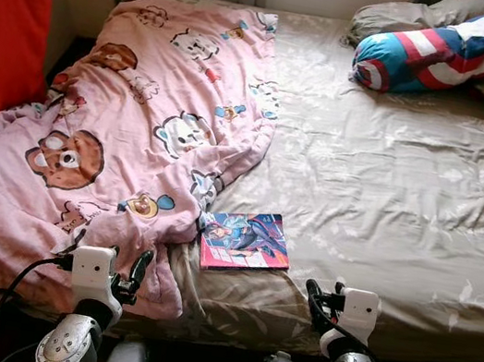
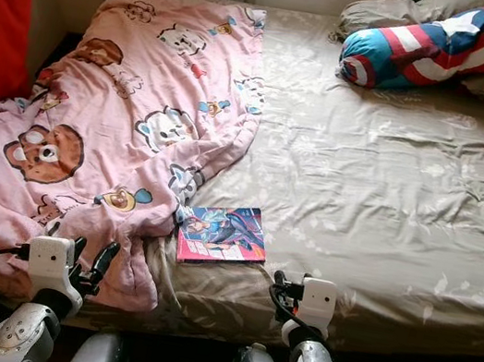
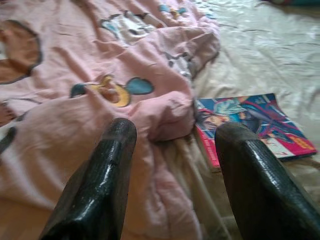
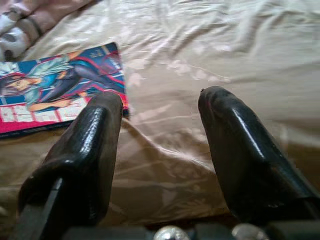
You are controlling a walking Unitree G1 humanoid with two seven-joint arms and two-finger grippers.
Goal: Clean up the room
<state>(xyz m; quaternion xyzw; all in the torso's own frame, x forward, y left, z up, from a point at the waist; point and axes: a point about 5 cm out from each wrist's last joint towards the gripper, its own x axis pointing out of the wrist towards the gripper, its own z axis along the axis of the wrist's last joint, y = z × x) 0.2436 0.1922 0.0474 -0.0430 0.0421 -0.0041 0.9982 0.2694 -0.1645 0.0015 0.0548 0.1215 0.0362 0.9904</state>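
While both tools hung at the bed's (image 1: 389, 198) near edge, the left tool (image 1: 127, 275) and right tool (image 1: 322, 303) each gaped wide and empty. The book (image 1: 245, 241) lay between them beside the blanket (image 1: 128, 133); reaching for it seemed next.

Silver arms, glossy black pincer fingers (image 3: 100, 185)

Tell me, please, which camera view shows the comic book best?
The left eye view: the whole comic book lies flat on the bed sheet, beside the pink blanket. The right eye view matches. Both wrist views show it partly, behind open black fingers.
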